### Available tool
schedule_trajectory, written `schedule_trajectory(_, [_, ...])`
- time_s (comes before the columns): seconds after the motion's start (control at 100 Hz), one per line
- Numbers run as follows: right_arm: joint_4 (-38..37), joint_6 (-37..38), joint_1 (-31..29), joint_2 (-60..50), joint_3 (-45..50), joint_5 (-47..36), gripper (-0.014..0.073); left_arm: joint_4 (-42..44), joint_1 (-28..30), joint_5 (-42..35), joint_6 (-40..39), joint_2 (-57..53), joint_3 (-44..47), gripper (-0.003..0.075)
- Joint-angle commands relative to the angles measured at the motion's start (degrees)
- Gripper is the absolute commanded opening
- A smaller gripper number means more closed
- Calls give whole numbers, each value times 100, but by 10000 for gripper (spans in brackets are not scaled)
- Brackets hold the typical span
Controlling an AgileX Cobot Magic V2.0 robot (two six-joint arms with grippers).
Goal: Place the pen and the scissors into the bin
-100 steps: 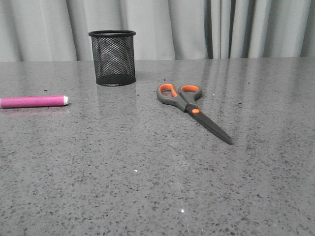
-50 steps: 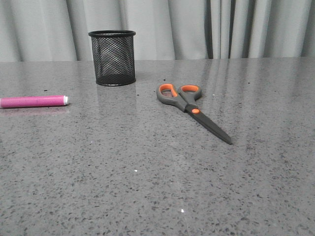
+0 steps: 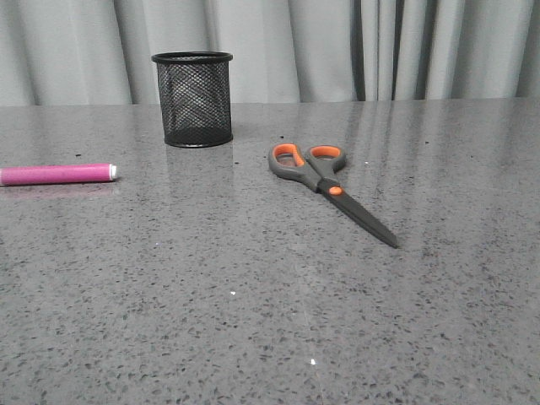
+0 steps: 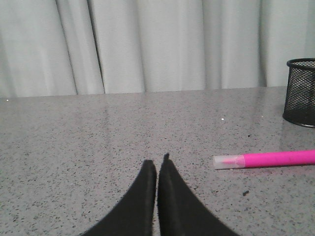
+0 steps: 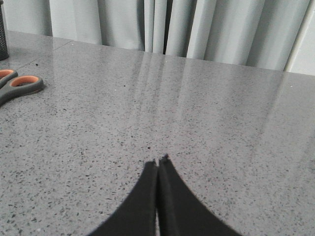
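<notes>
The magenta pen (image 3: 56, 174) lies flat at the table's left edge, white tip toward the middle; it also shows in the left wrist view (image 4: 268, 159). The scissors (image 3: 325, 182) lie flat right of centre, handles toward the back, blades pointing to the front right; their handles show in the right wrist view (image 5: 17, 84). The black mesh bin (image 3: 193, 99) stands upright at the back left, and in the left wrist view (image 4: 300, 91). My left gripper (image 4: 157, 164) is shut and empty, low over the table beside the pen. My right gripper (image 5: 157, 164) is shut and empty, away from the scissors.
The grey speckled table (image 3: 253, 321) runs to a grey curtain (image 3: 354, 46) along the back. Neither arm shows in the front view.
</notes>
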Motion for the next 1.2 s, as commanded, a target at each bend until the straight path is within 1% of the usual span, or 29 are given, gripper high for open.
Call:
schedule_trajectory(0.0, [1, -1, -36, -112, 90, -532, -73, -330, -46, -440, -64, -179, 250, -19])
schedule_trajectory(0.11, [216, -1, -36, -112, 90, -642, -73, -874, -46, -440, -64, -179, 250, -19])
schedule_trajectory(0.23, [806, -1, -36, -112, 90, -928, -73, -1273, -46, -440, -64, -179, 250, -19])
schedule_trajectory(0.36, [1407, -1, -36, -112, 90, -1009, -73, -1773, -46, -440, -64, -179, 250, -19])
schedule_trajectory(0.46, [1931, -1, -36, -112, 90, -1094, -73, -2456, -46, -440, -64, -179, 250, -19])
schedule_trajectory(0.63, [3206, -1, -36, -112, 80, -1215, -72, -3692, -46, -440, -64, -179, 240, -19])
schedule_trajectory(0.72, [3450, -1, -36, -112, 80, -1215, -68, -4198, -46, -430, -64, -179, 240, -19])
schedule_trajectory(0.82, [3459, -1, -36, -112, -23, -1074, -68, -4250, -46, -361, -64, -179, 162, -19])
schedule_trajectory(0.97, [3423, -56, -36, 61, -426, -672, -54, -4001, -46, 91, -64, -164, -121, -19])
schedule_trajectory(1.11, [3236, -290, -36, 807, -1042, -83, -53, -3272, -46, 530, -64, 194, -632, -20])
schedule_trajectory(1.19, [2939, -312, -36, 1537, -1500, 371, -53, -2545, -46, 852, -64, 655, -1075, -20])
